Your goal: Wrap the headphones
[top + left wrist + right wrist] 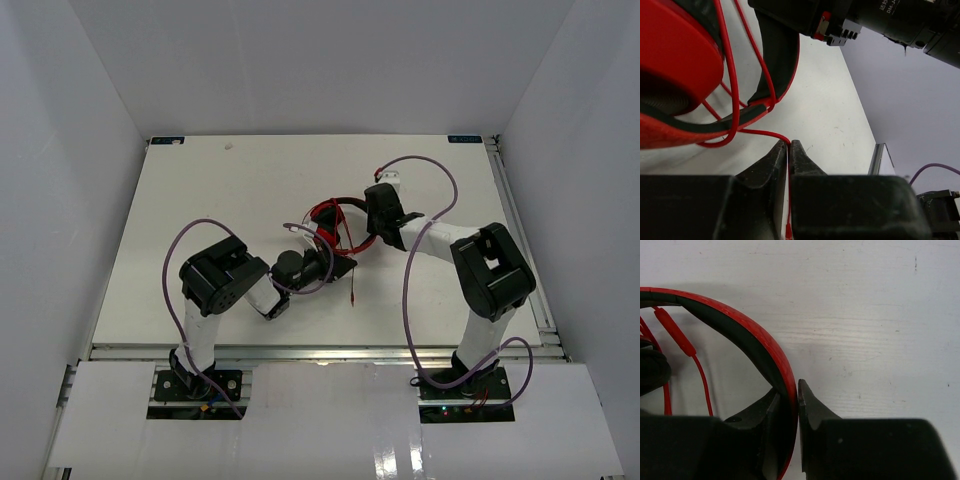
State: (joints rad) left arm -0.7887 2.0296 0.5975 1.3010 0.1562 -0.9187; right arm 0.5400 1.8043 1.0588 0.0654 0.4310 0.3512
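The red headphones (pixel 328 214) with black pads lie at the table's middle, with several loops of the thin red cord (pixel 731 75) round the headband. My left gripper (pixel 789 144) is shut on the cord just in front of the headphones; in the top view it (pixel 341 264) sits at their near side, and the cord's end (pixel 353 292) hangs below it. A red ear cup (pixel 675 50) fills the left wrist view's upper left. My right gripper (pixel 789 388) is shut on the red headband (pixel 740 322), at its right side in the top view (pixel 374 222).
Purple robot cables (pixel 445 195) loop over both arms. The small white piece behind the right gripper is part of the arm. The white table (pixel 200 190) has a metal rail along its right edge (pixel 520 230) and white walls around.
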